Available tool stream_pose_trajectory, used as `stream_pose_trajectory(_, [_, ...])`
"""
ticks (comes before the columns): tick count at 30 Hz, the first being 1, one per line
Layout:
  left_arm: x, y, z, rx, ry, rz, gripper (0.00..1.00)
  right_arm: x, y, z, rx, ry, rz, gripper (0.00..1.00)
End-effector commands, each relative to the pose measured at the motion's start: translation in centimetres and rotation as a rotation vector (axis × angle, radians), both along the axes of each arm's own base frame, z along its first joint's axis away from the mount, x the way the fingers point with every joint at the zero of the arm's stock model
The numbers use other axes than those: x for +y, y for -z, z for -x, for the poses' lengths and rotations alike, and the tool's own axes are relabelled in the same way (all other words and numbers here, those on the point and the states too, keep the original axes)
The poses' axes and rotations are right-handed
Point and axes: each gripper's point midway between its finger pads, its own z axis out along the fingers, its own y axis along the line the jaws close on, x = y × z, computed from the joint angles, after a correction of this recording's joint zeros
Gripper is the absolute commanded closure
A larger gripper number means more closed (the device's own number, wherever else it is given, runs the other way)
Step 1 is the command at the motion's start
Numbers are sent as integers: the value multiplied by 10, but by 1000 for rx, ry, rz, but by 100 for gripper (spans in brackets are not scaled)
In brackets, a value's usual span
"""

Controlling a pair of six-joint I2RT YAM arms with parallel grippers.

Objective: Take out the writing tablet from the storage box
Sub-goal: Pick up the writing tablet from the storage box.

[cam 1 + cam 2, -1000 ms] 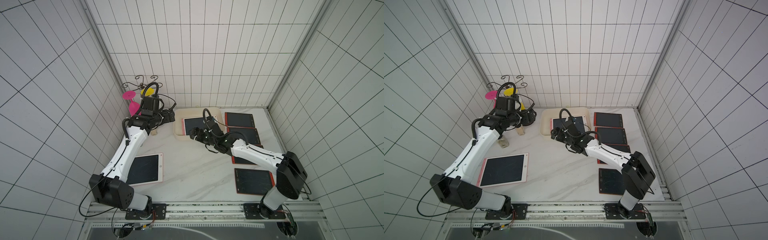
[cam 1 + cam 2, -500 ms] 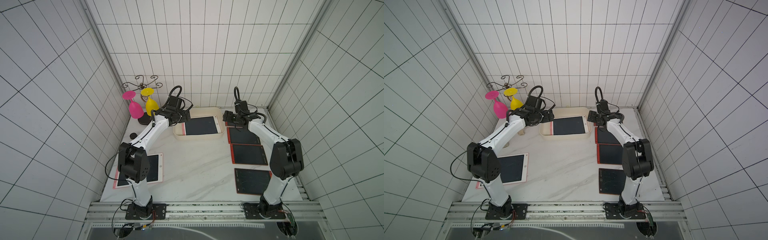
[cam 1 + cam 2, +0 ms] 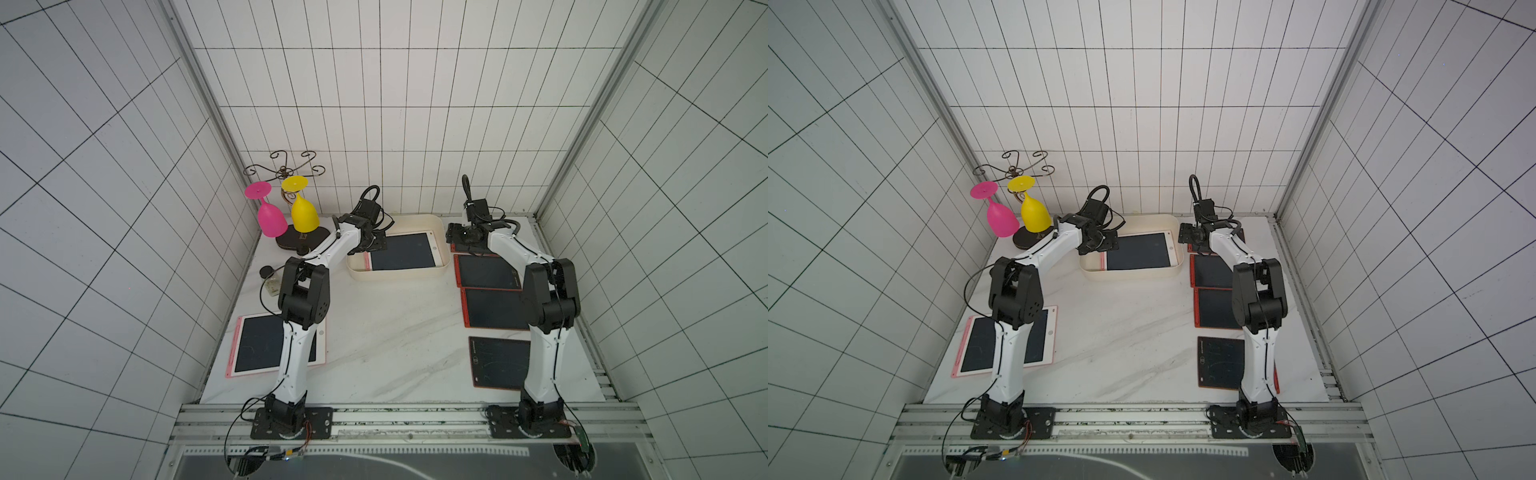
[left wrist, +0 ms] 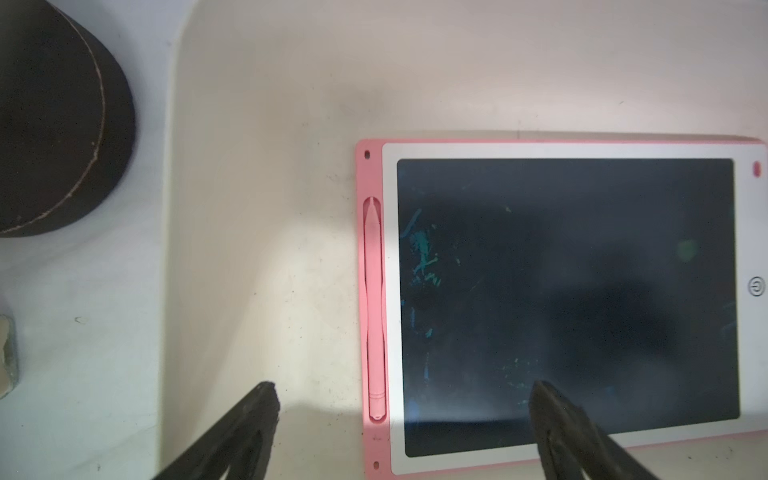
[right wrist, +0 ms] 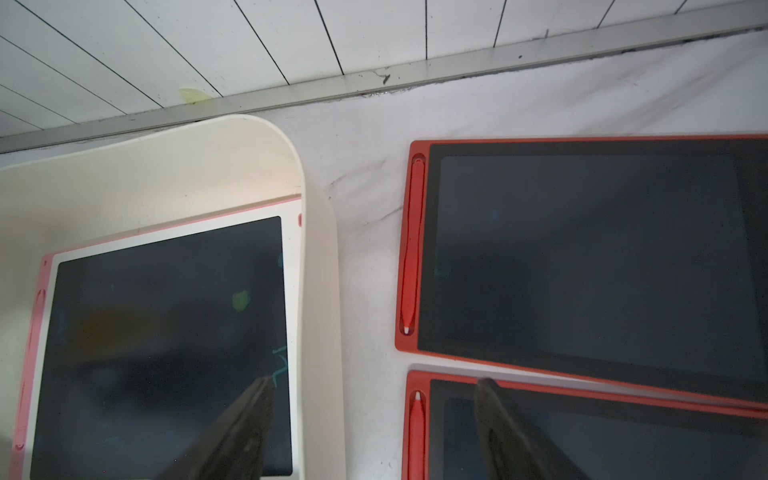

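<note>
The storage box (image 3: 399,277) (image 3: 1133,275) is a shallow cream bin at the back middle of the table. In it lies the writing tablet (image 3: 403,251) (image 3: 1138,251) (image 4: 565,307), flat, with a white frame, a pink edge and a dark screen. My left gripper (image 3: 379,245) (image 4: 405,386) hangs open over the box's left end. Its fingers stand either side of the tablet's pink stylus edge and touch nothing. My right gripper (image 3: 453,235) (image 5: 374,380) is open too and astride the box's right wall (image 5: 320,311). One finger is over the tablet (image 5: 166,332), the other over a red tablet (image 5: 582,436).
Several red tablets (image 3: 486,272) lie in a row down the right side. A second pink tablet (image 3: 257,345) lies front left, partly under my left arm. A pink glass (image 3: 271,216) and a yellow glass (image 3: 304,214) hang on a stand with a dark base (image 3: 301,239) at the back left.
My left gripper has come down over the box's left end. The right arm has swung from over the box to its right wall. Its jaws have narrowed a little.
</note>
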Motion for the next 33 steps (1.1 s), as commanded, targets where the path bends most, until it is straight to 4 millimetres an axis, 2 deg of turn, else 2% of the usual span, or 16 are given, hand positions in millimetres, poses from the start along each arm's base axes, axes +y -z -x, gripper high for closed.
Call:
stream_pose_trajectory(1, [-2, 1, -7, -13, -3, -18, 7, 11, -21, -16, -68, -50, -23, 25])
stream_pose_trajectory(6, [-4, 19, -9, 4, 16, -26, 8, 18, -9, -16, -49, -79, -46, 31])
stream_pose_trajectory(11, [-11, 27, -13, -7, 44, -25, 8, 25, 0, -17, -38, -103, -45, 42])
stream_pose_trajectory(19, [-16, 40, -19, -9, 51, -6, 11, 39, 18, -18, -11, -126, 12, 51])
stream_pose_trajectory(28, [-18, 51, -20, -15, 44, 10, 15, 43, 34, -18, 17, -127, 43, 78])
stream_pose_trajectory(33, [-22, 51, -20, -28, 29, 47, 20, 44, 37, -18, 24, -126, 50, 99])
